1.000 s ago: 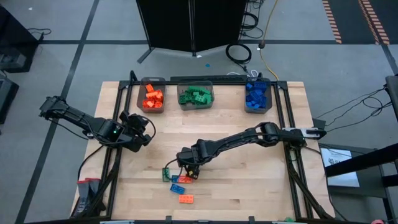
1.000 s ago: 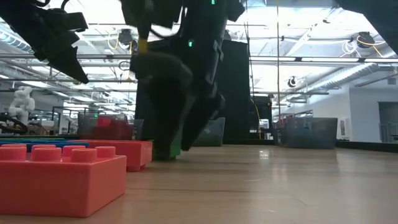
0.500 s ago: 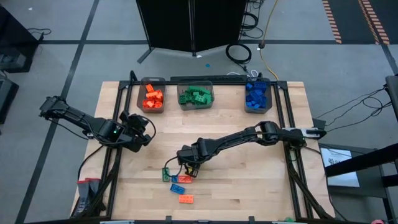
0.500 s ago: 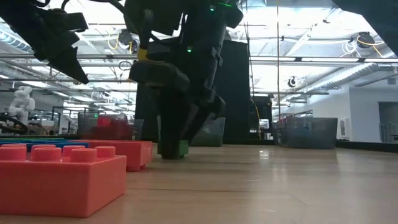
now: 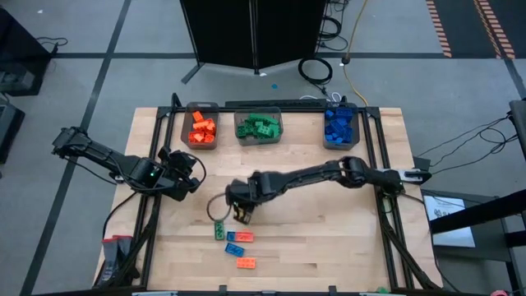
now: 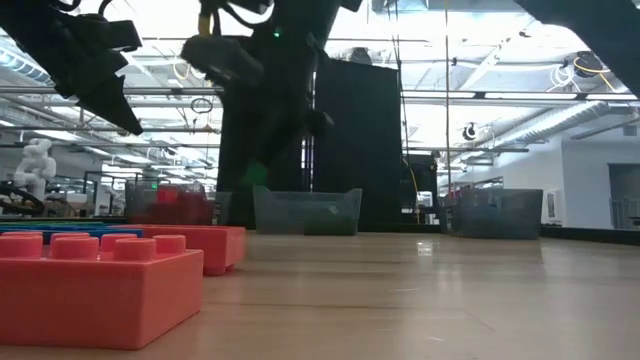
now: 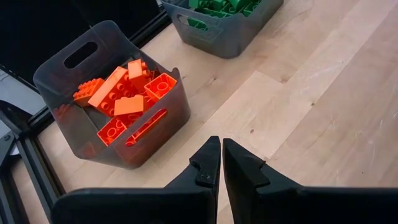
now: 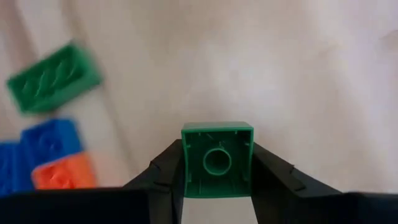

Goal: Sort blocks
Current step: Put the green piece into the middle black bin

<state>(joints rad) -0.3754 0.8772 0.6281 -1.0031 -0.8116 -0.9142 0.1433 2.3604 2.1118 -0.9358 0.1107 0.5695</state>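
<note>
Though lifted, green block (image 8: 217, 159) between right gripper (image 8: 217, 171) fingers.

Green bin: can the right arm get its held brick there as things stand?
Probably yes. The right gripper is shut on a green brick, lifted off the table, and bare wood lies between it and the green bin; the left gripper sits aside.

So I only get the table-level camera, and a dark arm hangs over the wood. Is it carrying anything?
Observer: Yes. Its wrist camera shows the right gripper shut on a small green block.
Operator: Are there more green ones lying around?
Observer: From above, a second green block lies flat on the table close to that gripper.
Operator: And the other arm?
Observer: The left gripper is shut with nothing in it, near the grey bin of orange blocks.
</note>
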